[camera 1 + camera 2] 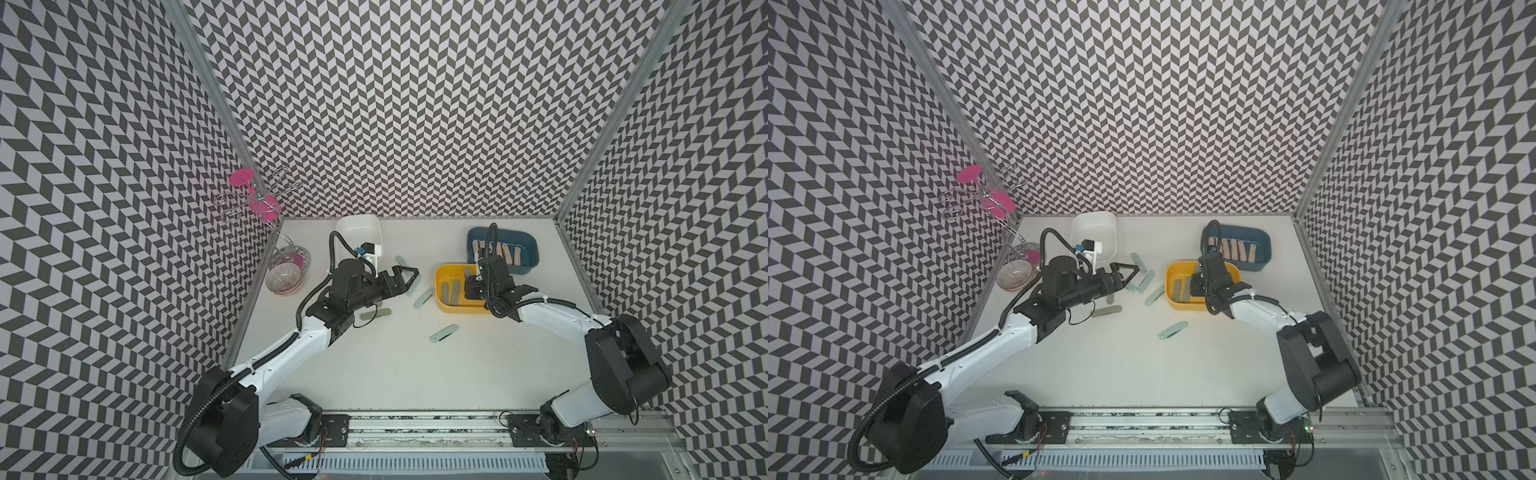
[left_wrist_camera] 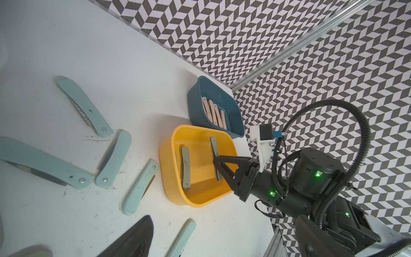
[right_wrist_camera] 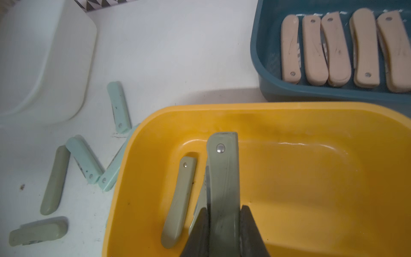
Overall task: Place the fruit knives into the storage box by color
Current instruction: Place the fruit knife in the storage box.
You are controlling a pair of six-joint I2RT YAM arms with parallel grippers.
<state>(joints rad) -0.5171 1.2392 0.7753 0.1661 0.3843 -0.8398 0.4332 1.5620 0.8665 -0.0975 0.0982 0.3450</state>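
- Fruit knives (image 2: 113, 160) are folding ones with a rivet at one end, in peach, olive and mint. Some are in boxes, others lie loose on the white surface (image 1: 395, 374).
- The right tool (image 3: 224, 212) is clamped on an olive knife (image 3: 223, 173) over the yellow box (image 3: 244, 109), with the knife's riveted end pointing away from the jaws. I cannot tell whether the knife touches the box floor.
- Two more olive knives (image 3: 180, 200) lie on the floor of the yellow box, in its left half.
- The blue box (image 1: 530, 266) sits at the far right, just beyond the yellow box, and peach knives (image 3: 315, 51) lie side by side in it.
- The white box (image 1: 357, 226) stands at the far edge, left of centre.
- The left tool (image 1: 408, 279) has its jaws spread wide and holds nothing. It is over a cluster of mint knives (image 1: 424, 298) between the white box and the yellow box.
- A lone mint knife (image 1: 1172, 330) lies apart, nearer, around mid-surface.
- Two loose olive knives (image 1: 376, 314) lie just near of the cluster, beside the left arm's wrist.
- A wire rack with pink glasses (image 1: 257, 199) stands in the far left corner, with a glass bowl (image 1: 284, 278) at its foot.
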